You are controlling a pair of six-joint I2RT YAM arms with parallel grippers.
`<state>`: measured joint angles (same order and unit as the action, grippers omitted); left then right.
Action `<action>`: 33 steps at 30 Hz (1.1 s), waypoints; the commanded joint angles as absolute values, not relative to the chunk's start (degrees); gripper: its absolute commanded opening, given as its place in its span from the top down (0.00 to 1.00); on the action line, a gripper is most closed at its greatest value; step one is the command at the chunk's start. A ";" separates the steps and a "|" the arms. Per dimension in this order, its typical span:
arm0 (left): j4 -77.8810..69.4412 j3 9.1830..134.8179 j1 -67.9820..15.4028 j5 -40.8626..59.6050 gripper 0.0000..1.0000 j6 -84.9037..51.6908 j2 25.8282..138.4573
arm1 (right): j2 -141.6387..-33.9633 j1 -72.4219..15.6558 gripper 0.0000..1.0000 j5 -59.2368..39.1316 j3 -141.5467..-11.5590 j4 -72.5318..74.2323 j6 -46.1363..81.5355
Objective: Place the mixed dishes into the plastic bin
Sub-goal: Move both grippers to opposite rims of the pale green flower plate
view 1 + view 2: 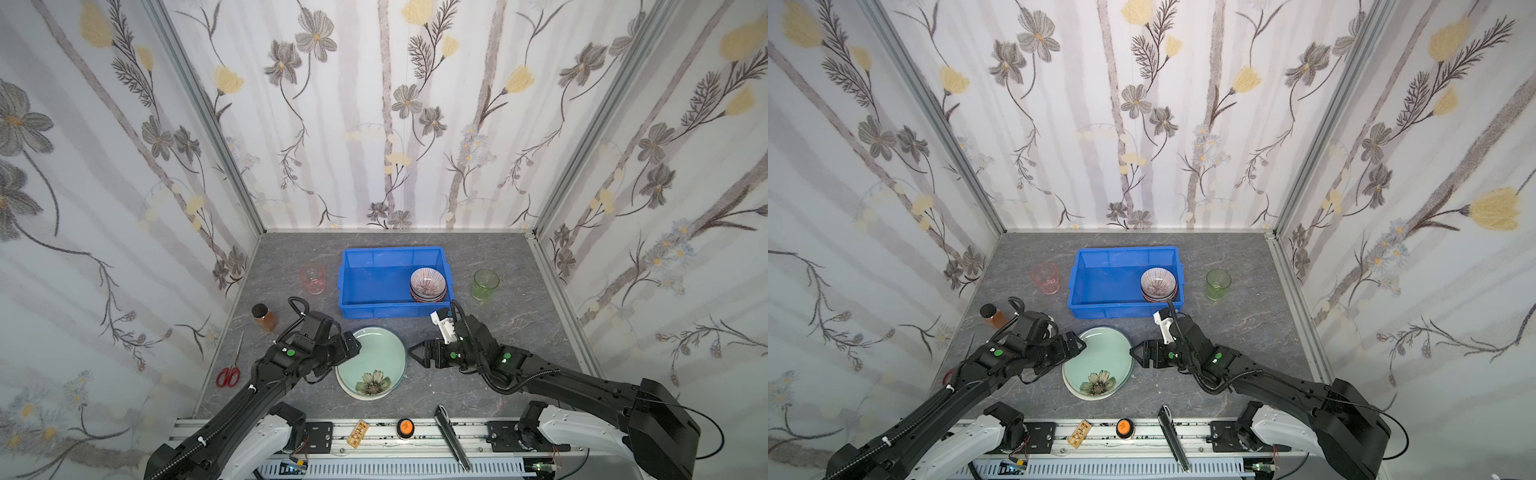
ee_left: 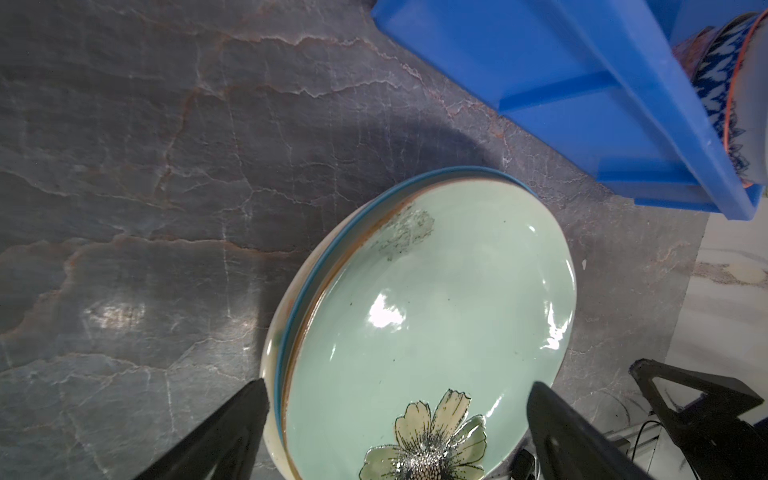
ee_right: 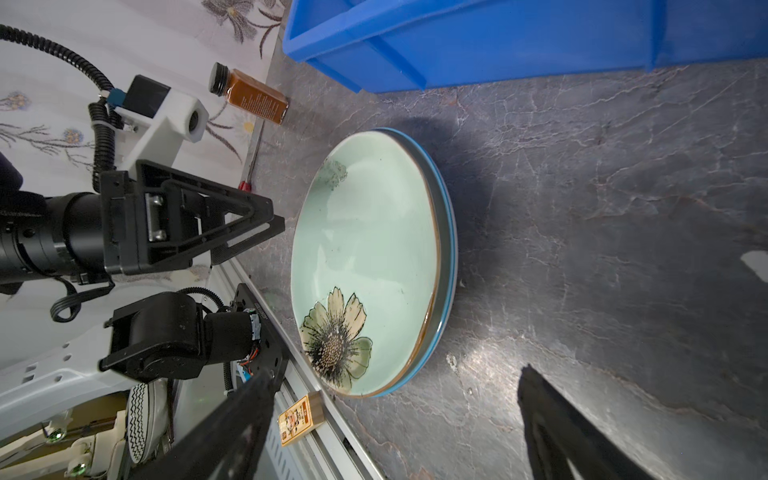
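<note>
The stack of plates sat on the grey marbled tabletop (image 1: 478, 332), just in front of the plastic bin (image 1: 374, 309) and not inside it. The pale green plate (image 1: 370, 357) with its painted flower lay on top, and a blue-rimmed plate (image 2: 307, 266) and a cream plate (image 1: 353, 395) showed beneath it. The left hand (image 1: 352, 345) hung at the stack's left edge with its fingers spread wide and nothing between them but the rim. In the left wrist view, one finger (image 2: 245, 407) stood outside the cream rim and the other lay over the green plate; I could not tell whether either touched the plates. The right hand (image 1: 417, 356) was also open and empty, low beside the stack's right edge and pointing towards it, close but apart. Inside the bin, a nested stack of small patterned bowls (image 1: 428, 284) stood in the near right corner, with a striped one uppermost. The pink tumbler (image 1: 312, 279) stood upright on the tabletop just left of the bin, and the green tumbler (image 1: 485, 284) stood upright to its right, a little farther off. The amber jar (image 1: 264, 316) stood near the left wall, behind the left arm. The red-handled scissors (image 1: 229, 372) lay along that wall, closer to the front.
</note>
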<state>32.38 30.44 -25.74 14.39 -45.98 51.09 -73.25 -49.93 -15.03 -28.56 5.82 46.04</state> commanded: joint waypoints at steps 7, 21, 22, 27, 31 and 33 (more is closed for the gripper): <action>27.60 28.61 -25.66 13.08 0.00 -47.94 53.41 | -75.97 -50.70 0.09 -14.20 -30.39 8.97 47.11; 22.60 26.56 -26.00 19.62 0.00 -48.32 53.10 | -80.45 -50.82 0.09 -14.13 -33.03 5.98 46.43; 22.43 26.53 -26.10 19.71 0.00 -48.42 53.09 | -80.91 -50.80 0.09 -14.36 -33.32 5.89 46.32; 21.30 26.29 -26.47 20.54 0.00 -48.87 53.34 | -83.41 -50.82 0.10 -15.42 -34.80 5.70 45.75; 20.64 26.38 -26.94 20.97 0.00 -49.48 53.55 | -84.94 -50.85 0.11 -15.99 -35.72 5.43 45.52; 20.57 26.60 -27.14 20.84 0.00 -49.57 53.44 | -85.34 -50.84 0.11 -16.08 -35.94 5.45 45.41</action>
<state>24.27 26.35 -26.85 18.57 -48.49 53.52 -84.79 -50.76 -15.14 -35.20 4.89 45.95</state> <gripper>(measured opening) 0.997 0.887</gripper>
